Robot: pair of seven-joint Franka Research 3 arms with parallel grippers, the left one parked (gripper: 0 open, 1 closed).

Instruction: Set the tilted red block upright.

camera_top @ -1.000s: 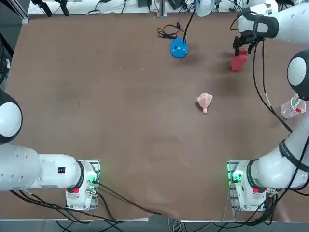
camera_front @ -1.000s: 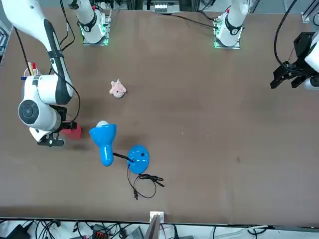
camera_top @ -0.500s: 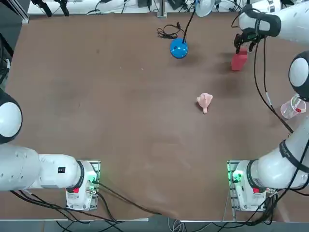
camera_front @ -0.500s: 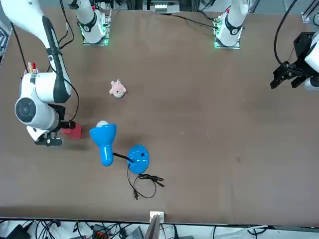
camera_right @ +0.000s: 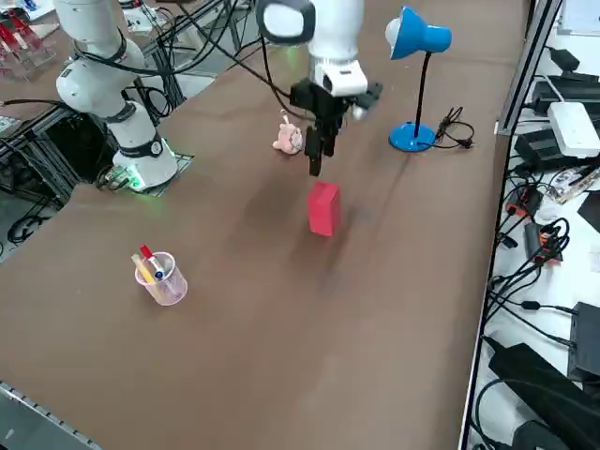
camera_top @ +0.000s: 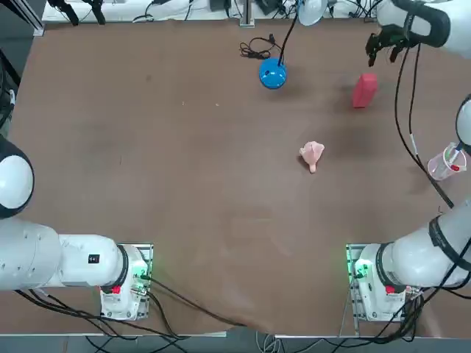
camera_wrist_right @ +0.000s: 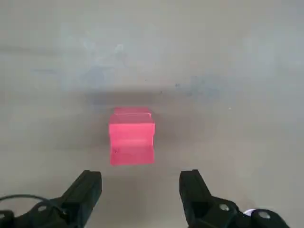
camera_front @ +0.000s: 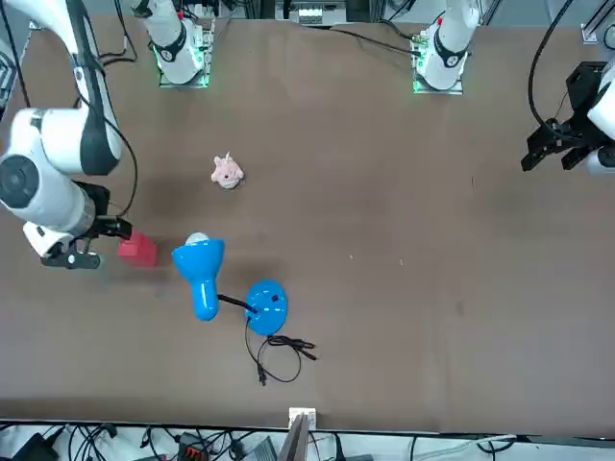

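The red block stands on its end on the brown table, taller than wide, with nothing touching it. My right gripper hangs in the air above it, a little toward the table's far edge, and points down. In the right wrist view the red block lies beyond the open gripper, whose two black fingers are spread wide with nothing between them. From the front, the red block shows just beside the gripper.
A blue desk lamp with a coiled cord stands at the far edge, left of the block. A pale pink lumpy toy lies mid-table. A clear cup of pens sits near the right edge.
My right gripper has risen away from the red block. The block stays standing where it was.
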